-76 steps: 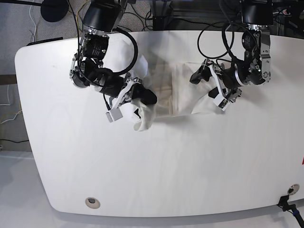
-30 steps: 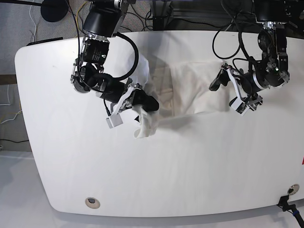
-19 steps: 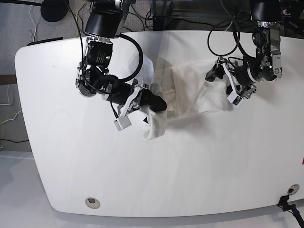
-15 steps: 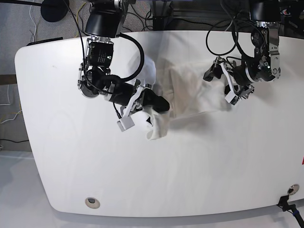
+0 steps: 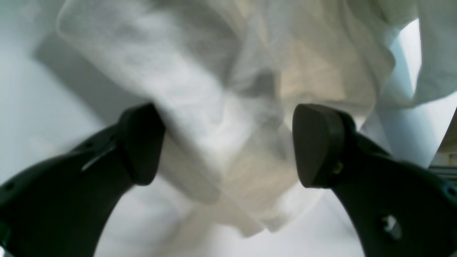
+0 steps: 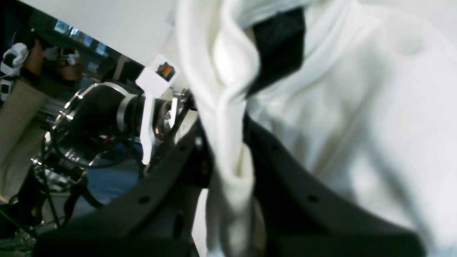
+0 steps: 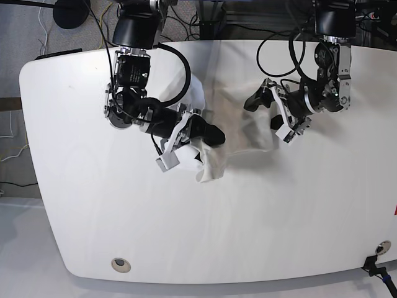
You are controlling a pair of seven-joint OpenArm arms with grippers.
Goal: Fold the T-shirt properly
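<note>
Base view: white surface (image 7: 93, 217), cables up top; right fingers (image 6: 200, 150) pinch shirt (image 7: 236, 127), left fingers (image 5: 314, 142) spread apart.

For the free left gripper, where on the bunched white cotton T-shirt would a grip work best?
Probably the loose corner hanging nearest the open left gripper on the white cotton T-shirt. Come from the shirt's outer side: that bunched edge already lies between the spread fingers.
</note>
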